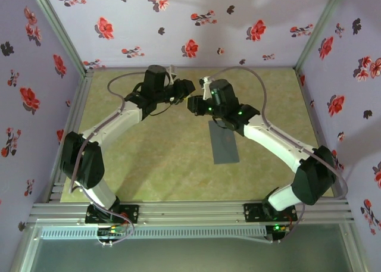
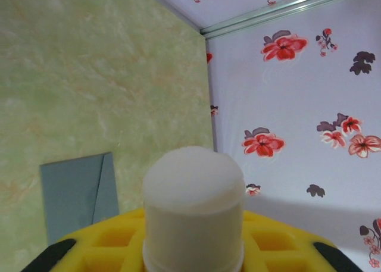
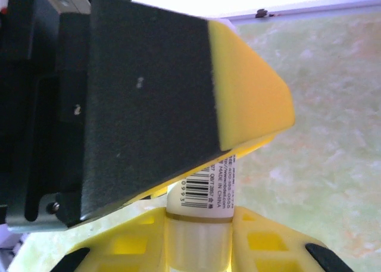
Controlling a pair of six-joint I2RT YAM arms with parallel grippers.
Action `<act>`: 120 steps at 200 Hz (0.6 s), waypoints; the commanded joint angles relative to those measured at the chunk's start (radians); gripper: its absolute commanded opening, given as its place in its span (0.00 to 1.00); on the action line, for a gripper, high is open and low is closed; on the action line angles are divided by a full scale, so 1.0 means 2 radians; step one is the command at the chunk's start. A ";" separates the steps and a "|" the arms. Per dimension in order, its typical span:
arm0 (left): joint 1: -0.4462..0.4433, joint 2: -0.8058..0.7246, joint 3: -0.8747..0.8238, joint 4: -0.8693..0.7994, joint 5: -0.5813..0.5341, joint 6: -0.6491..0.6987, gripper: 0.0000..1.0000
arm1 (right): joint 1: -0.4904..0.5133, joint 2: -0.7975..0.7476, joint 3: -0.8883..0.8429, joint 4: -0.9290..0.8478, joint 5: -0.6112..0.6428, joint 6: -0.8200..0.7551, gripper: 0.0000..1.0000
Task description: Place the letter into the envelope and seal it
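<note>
Envelope (image 1: 225,142) on table (image 1: 149,165) — right arm (image 1: 274,138) over it — glue stick (image 3: 205,188) aloft

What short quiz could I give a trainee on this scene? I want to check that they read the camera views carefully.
1. True or false: the envelope lies flat on the table.
2. Multiple choice: the white glue stick clamped in the right gripper carries A) a barcode, B) a red flower, C) a blue border.
3. Fill in: in the left wrist view, above the left gripper, the envelope sits at the lower ___ of the picture.

Key: 1 true; 2 A; 3 left.
</note>
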 commanded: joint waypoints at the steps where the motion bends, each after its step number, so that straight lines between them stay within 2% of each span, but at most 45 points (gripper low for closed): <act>1: -0.047 0.006 0.035 0.025 0.042 -0.014 0.00 | 0.049 0.024 -0.010 0.025 0.004 -0.047 0.16; 50: -0.045 0.007 0.029 0.024 0.043 -0.007 0.00 | 0.042 0.023 -0.009 0.022 0.016 -0.033 0.17; 72: -0.040 0.004 0.024 0.028 0.045 -0.005 0.00 | 0.021 0.014 -0.002 0.004 -0.001 -0.015 0.21; 78: -0.038 0.003 0.022 0.029 0.046 -0.005 0.00 | 0.012 0.010 -0.005 0.005 -0.009 -0.010 0.25; 89: -0.034 0.001 0.016 0.035 0.050 -0.006 0.00 | -0.008 0.005 -0.003 0.002 -0.048 -0.001 0.35; 102: -0.027 -0.001 0.009 0.046 0.057 -0.011 0.00 | -0.037 -0.001 0.003 -0.015 -0.103 0.013 0.42; 120: -0.017 -0.007 0.000 0.055 0.064 -0.012 0.00 | -0.084 -0.012 0.000 -0.022 -0.214 0.029 0.52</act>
